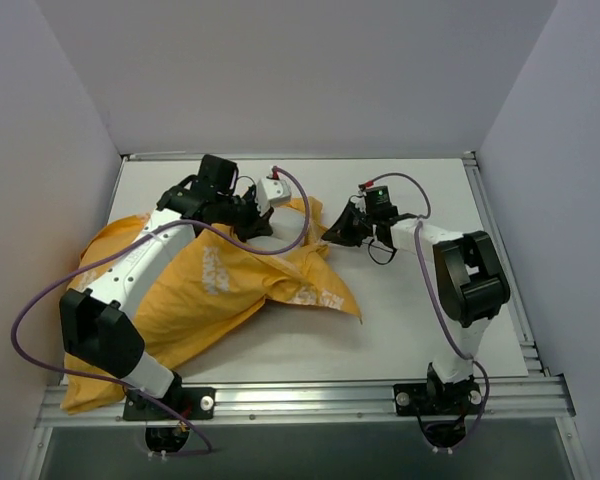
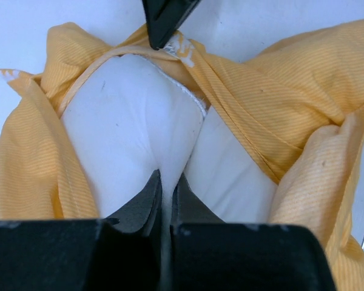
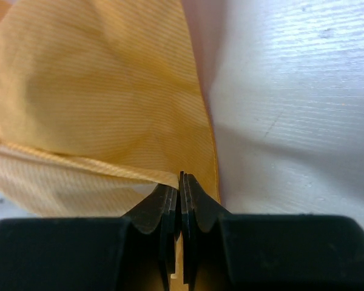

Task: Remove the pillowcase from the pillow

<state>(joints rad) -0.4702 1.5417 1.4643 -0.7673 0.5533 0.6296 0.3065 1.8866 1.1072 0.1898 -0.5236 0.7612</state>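
Observation:
The orange-yellow pillowcase (image 1: 220,290) lies crumpled across the left and middle of the table. In the left wrist view its opening (image 2: 279,103) spreads around the bare white pillow (image 2: 121,121). My left gripper (image 2: 167,182) is shut on a pinch of the white pillow; in the top view it (image 1: 258,218) sits at the case's far end. My right gripper (image 3: 181,179) is shut on the pillowcase hem (image 3: 97,91), seen in the top view (image 1: 330,232) just right of the left gripper. Its tip also shows in the left wrist view (image 2: 161,30). In the top view the pillow is partly hidden.
The white table (image 1: 430,320) is bare on the right half and along the back. Grey walls close in the left, right and far sides. A metal rail (image 1: 330,400) runs along the near edge. A purple cable (image 1: 290,240) loops over the pillowcase.

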